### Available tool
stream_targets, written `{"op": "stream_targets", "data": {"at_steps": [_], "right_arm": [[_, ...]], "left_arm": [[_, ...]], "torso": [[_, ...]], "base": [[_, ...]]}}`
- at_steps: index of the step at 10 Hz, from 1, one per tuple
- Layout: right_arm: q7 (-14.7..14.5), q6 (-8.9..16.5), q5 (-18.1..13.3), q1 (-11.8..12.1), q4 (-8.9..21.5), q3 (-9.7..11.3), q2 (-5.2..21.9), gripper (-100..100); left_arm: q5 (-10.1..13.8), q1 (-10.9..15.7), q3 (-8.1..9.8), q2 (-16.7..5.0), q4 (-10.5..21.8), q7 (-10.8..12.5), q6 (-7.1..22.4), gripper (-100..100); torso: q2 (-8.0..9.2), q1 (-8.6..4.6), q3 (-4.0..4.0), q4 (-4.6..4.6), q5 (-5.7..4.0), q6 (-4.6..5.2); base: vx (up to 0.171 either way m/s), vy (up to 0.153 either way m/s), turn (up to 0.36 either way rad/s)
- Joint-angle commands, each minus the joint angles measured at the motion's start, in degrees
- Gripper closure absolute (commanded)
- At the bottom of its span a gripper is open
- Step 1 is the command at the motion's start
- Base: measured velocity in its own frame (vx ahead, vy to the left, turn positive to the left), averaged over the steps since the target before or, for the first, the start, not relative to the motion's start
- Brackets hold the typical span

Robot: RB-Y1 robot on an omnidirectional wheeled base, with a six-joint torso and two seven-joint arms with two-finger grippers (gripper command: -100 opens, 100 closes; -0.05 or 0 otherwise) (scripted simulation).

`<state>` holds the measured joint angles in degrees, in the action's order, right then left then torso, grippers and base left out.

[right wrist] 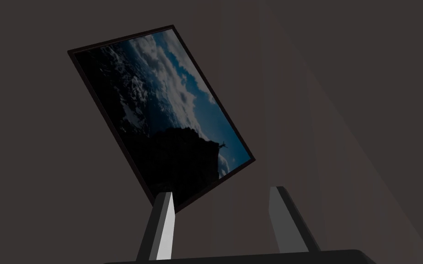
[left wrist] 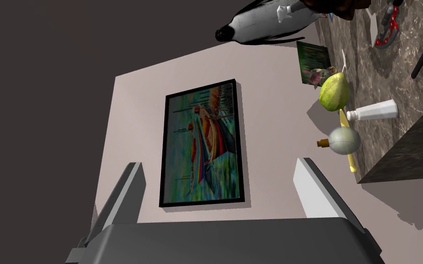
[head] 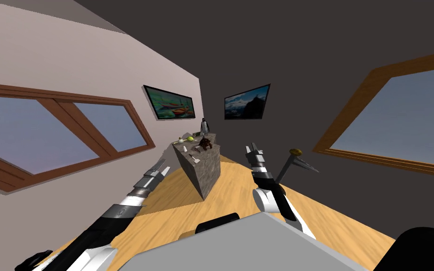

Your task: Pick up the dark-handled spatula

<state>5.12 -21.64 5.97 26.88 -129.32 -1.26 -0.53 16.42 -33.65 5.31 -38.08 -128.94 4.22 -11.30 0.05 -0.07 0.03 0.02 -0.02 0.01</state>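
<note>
The dark-handled spatula (left wrist: 422,57) lies on the dark stone counter (left wrist: 389,82), its black handle leading to a pale blade that runs off the picture. My left gripper (left wrist: 222,192) is open and empty, held in the air well short of the counter and off to the side of the spatula. In the head view the counter (head: 209,171) stands ahead in the room's corner, with my left gripper (head: 164,168) raised before its near left side. My right gripper (head: 251,149), fingers open and empty (right wrist: 224,224), is raised to the counter's right.
On the counter sit a penguin figure (left wrist: 270,20), a green fruit (left wrist: 333,91), a white bottle (left wrist: 373,110), a grey round thing (left wrist: 343,140), a red-handled tool (left wrist: 387,30) and a brown object (head: 205,143). A dark stand with a brown top (head: 295,157) stands right of my right arm.
</note>
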Motion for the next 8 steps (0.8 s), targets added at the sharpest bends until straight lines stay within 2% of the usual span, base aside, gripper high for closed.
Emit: {"op": "stream_targets", "data": {"at_steps": [1, 2, 3, 4, 5, 6, 7, 8], "right_arm": [[0.0, 0.0, 0.0, 0.0, 0.0, 0.0, 0.0, 0], [0.0, 0.0, 0.0, 0.0, 0.0, 0.0, 0.0, 0], [0.0, 0.0, 0.0, 0.0, 0.0, 0.0, 0.0, 0], [0.0, 0.0, 0.0, 0.0, 0.0, 0.0, 0.0, 0], [0.0, 0.0, 0.0, 0.0, 0.0, 0.0, 0.0, 0], [0.0, 0.0, 0.0, 0.0, 0.0, 0.0, 0.0, 0], [0.0, 0.0, 0.0, 0.0, 0.0, 0.0, 0.0, 0], [0.0, 0.0, 0.0, 0.0, 0.0, 0.0, 0.0, 0]], "left_arm": [[0.8, -0.4, 0.36, -2.3, 0.4, 0.5, 1.0, -100], [2.2, -0.8, 0.44, -4.2, 0.9, 1.0, 3.2, -100], [2.2, -0.8, 0.44, -5.3, 0.9, 1.0, 3.2, -100], [3.5, -1.2, 0.41, -7.3, 1.4, 1.5, 5.5, -100], [3.5, -1.2, 0.41, -8.4, 1.4, 1.5, 5.5, -100], [4.9, -1.6, 0.26, -10.3, 2.0, 2.1, 7.8, -100], [4.9, -1.6, 0.26, -11.5, 2.0, 2.1, 7.8, -100], [6.2, -2.1, -0.01, -13.7, 2.6, 2.7, 10.1, -100]], "torso": [[0.00, 0.00, 0.00, 0.00, 0.00, 0.00], [-0.02, 0.02, -0.01, 0.00, 0.00, -0.03], [-0.06, -0.02, -0.03, -0.01, 0.00, -0.01], [-0.07, 0.00, -0.04, -0.01, 0.00, -0.03], [-0.09, -0.02, -0.05, -0.02, 0.00, -0.01], [-0.10, 0.00, -0.06, -0.02, 0.00, -0.03], [-0.16, -0.01, -0.09, -0.03, 0.00, -0.01], [-0.16, -0.01, -0.10, -0.04, 0.00, -0.03]], "base": [[-0.009, -0.025, -0.060], [0.004, -0.039, -0.120], [0.002, -0.031, -0.046], [0.009, -0.037, -0.111], [0.012, -0.029, -0.052], [0.031, -0.035, -0.092], [0.025, -0.034, -0.062], [0.041, -0.044, -0.105]]}}
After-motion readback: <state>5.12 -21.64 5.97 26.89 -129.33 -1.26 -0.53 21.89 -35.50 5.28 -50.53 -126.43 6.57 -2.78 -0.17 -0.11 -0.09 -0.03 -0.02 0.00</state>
